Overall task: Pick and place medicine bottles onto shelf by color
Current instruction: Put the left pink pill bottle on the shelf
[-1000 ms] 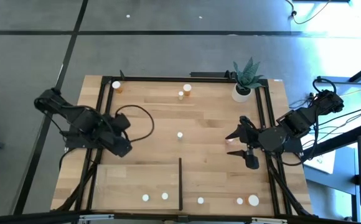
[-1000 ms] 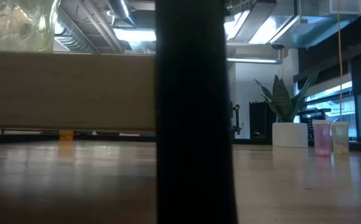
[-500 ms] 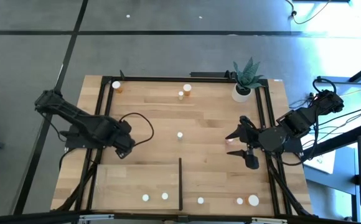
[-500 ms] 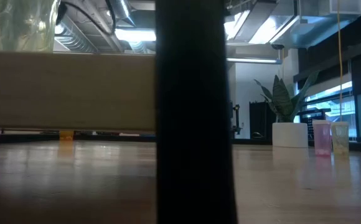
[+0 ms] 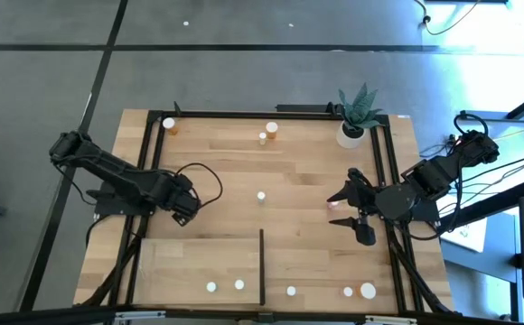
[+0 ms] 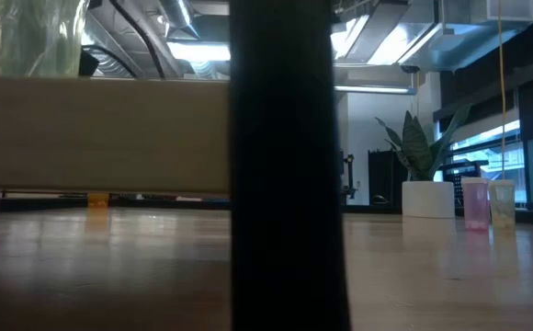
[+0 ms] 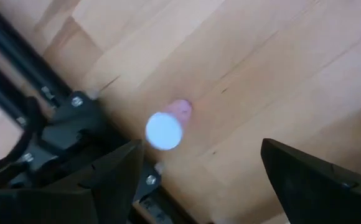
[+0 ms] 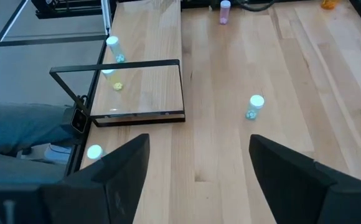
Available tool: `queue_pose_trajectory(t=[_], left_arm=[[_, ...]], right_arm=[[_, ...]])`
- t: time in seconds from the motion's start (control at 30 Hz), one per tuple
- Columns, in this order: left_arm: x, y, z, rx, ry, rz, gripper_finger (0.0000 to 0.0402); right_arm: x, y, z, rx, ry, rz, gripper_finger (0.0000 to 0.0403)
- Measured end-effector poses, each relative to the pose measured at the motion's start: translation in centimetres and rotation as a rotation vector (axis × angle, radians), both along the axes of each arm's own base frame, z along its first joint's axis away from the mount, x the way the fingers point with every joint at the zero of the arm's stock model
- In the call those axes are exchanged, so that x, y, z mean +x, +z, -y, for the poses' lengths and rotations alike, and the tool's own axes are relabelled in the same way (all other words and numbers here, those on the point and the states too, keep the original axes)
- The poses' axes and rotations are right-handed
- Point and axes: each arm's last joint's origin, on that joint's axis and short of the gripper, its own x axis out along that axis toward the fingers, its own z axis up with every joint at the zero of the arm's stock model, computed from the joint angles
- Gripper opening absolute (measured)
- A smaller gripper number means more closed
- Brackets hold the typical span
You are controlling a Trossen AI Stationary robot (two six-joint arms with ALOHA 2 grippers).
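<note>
A pink medicine bottle (image 7: 165, 129) with a white cap stands upright on the tabletop beside the left black rail. My left gripper (image 7: 200, 147) hangs open above it, pointing down; the bottle lies nearer one finger than the other. In the high view that gripper (image 5: 182, 213) hides the bottle. My right gripper (image 5: 344, 208) waits open above the table's right side, holding nothing. The shelf (image 5: 199, 264), with its black upright strip (image 5: 262, 266), lies at the near left and two bottles (image 5: 211, 287) stand on it.
More bottles stand apart: orange ones (image 5: 272, 129) at the far edge, one at mid-table (image 5: 261, 195), three (image 5: 348, 292) by the near right edge. A potted plant (image 5: 352, 126) stands far right. Black rails (image 5: 149, 162) frame the table. A dark upright (image 6: 285, 165) blocks the middle of the low view.
My left gripper has sunk toward the table near the left rail and tipped until it points straight down, shifting slightly toward the table's right. Its fingers have stayed open. The bottles have kept their places.
</note>
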Motion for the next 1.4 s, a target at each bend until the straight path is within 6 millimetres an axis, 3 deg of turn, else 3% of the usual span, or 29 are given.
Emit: queue_pose_trajectory(t=[0.53,1.4], left_arm=[[-1.1,-3.1,-0.4,0.036,0.105,-0.032,0.0318],[-1.3,-3.9,-0.6,0.062,0.134,-0.016,0.0318]], right_arm=[[0.0,0.0,0.0,0.0,0.0,0.0,0.0277],[0.0,0.0,0.0,-0.001,0.001,0.0,0.0278]])
